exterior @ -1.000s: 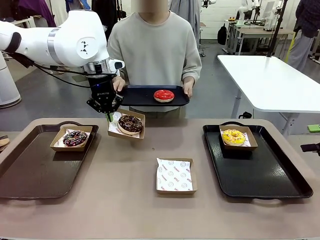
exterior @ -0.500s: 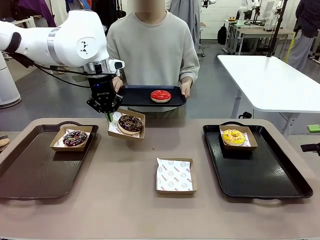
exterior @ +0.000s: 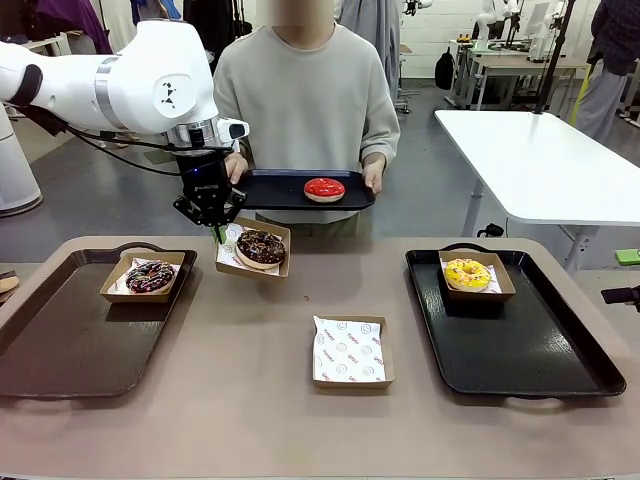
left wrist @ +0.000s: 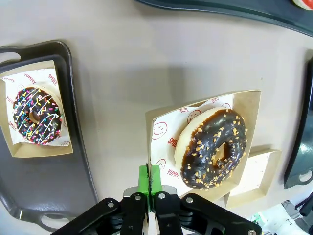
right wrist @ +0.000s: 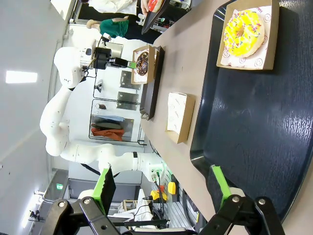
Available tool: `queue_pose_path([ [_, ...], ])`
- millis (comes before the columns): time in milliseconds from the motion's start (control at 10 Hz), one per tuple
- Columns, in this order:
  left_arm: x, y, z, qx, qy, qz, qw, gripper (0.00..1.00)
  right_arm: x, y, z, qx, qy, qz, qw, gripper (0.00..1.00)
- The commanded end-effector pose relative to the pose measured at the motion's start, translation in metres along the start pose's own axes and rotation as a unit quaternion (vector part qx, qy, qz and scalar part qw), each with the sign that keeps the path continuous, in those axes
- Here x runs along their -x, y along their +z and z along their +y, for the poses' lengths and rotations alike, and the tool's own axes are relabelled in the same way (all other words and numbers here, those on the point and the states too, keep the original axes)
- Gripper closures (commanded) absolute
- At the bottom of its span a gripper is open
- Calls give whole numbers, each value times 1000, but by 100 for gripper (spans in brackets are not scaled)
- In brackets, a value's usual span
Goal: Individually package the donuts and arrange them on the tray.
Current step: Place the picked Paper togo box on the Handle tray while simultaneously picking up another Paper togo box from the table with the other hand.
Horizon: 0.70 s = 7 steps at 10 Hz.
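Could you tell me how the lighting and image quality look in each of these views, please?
Front view: evenly lit and sharp, with small highlights on the red donut. Left wrist view: crisp, a soft shadow on the table beyond the box in the left claw. Right wrist view: rolled sideways, pale glare streaking the black tray.
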<state>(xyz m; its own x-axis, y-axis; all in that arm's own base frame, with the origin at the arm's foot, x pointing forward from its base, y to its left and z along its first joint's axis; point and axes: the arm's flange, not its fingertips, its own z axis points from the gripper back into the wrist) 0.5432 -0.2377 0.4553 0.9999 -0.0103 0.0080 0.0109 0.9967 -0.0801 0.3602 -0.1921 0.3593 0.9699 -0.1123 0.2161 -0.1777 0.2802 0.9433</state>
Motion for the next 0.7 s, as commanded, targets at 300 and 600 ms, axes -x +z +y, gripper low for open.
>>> queue_pose_path([
  [300,8,22,17,1,-30,-11,999,99,-22,-44,18,87,-5,53,995,0],
  [600,26,59,49,4,-53,-13,999,99,-55,-113,72,147,-21,101,984,0],
])
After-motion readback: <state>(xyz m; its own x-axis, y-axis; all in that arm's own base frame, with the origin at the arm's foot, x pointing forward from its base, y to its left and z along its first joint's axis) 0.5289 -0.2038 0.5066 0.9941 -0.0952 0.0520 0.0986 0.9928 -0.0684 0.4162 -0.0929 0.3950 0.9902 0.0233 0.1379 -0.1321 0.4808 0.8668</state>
